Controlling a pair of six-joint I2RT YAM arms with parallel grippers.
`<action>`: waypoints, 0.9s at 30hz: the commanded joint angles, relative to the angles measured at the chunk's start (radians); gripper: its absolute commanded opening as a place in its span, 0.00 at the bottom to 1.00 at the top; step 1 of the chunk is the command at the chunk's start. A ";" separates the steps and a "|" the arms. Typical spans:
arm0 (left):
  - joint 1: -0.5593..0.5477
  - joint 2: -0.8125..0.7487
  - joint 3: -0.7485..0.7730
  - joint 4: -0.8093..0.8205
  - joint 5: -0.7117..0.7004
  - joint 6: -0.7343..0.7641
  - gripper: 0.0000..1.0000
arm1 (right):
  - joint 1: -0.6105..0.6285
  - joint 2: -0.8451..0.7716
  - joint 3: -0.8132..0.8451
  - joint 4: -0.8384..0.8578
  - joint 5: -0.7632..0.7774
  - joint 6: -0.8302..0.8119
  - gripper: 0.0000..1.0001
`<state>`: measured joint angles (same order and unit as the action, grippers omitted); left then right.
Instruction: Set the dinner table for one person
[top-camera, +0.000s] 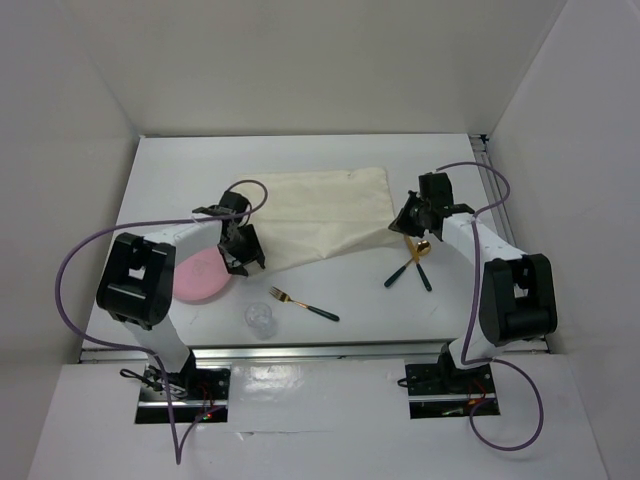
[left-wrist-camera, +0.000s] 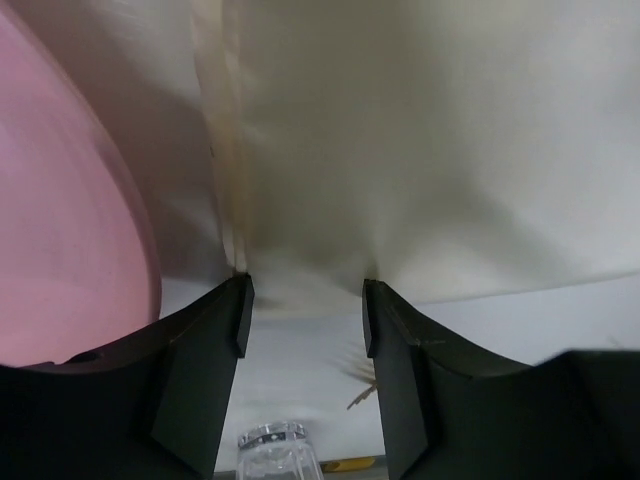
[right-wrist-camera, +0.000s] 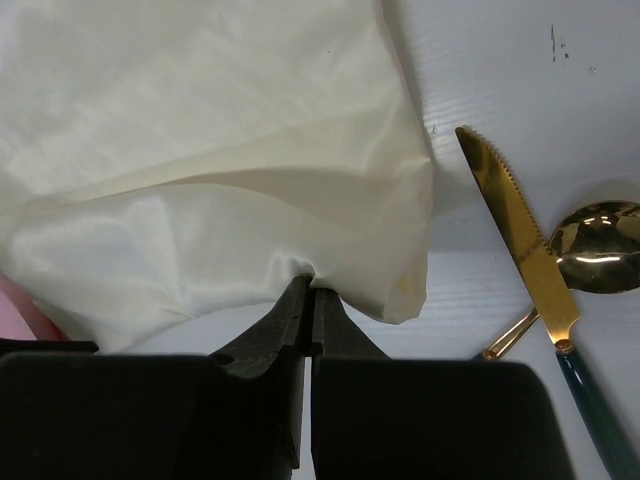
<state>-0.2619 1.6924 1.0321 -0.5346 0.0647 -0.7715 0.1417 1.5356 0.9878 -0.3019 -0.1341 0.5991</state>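
The dinner table (top-camera: 180, 170) is the large white top. A cream cloth placemat (top-camera: 320, 215) lies wrinkled across its middle. My right gripper (top-camera: 408, 226) is shut on the placemat's near right corner, and the wrist view shows the cloth (right-wrist-camera: 220, 190) pinched and bunched at the closed tips (right-wrist-camera: 312, 285). My left gripper (top-camera: 243, 256) is open at the placemat's near left edge. In its wrist view the cloth (left-wrist-camera: 400, 150) ends right at the open tips (left-wrist-camera: 305, 295), with nothing held. A pink plate (top-camera: 200, 277) lies just left of the left gripper.
A gold fork with a green handle (top-camera: 302, 304) and a clear glass (top-camera: 261, 319) sit near the front edge. A gold knife (right-wrist-camera: 520, 235) and spoon (right-wrist-camera: 600, 245) lie crossed beside the right gripper, also in the top view (top-camera: 410, 270). Metal rails run along the front and right edges.
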 joint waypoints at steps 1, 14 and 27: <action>-0.011 0.039 0.023 0.036 -0.048 -0.020 0.64 | 0.012 -0.034 -0.012 -0.017 0.019 -0.016 0.00; -0.011 0.130 0.313 -0.120 -0.039 0.118 0.00 | 0.001 -0.034 0.060 -0.063 0.008 -0.016 0.00; 0.036 -0.031 0.757 -0.399 -0.040 0.242 0.00 | -0.008 -0.131 0.242 -0.126 0.008 -0.045 0.00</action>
<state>-0.2531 1.7061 1.7588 -0.8433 0.0040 -0.5724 0.1371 1.4532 1.1934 -0.4057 -0.1337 0.5770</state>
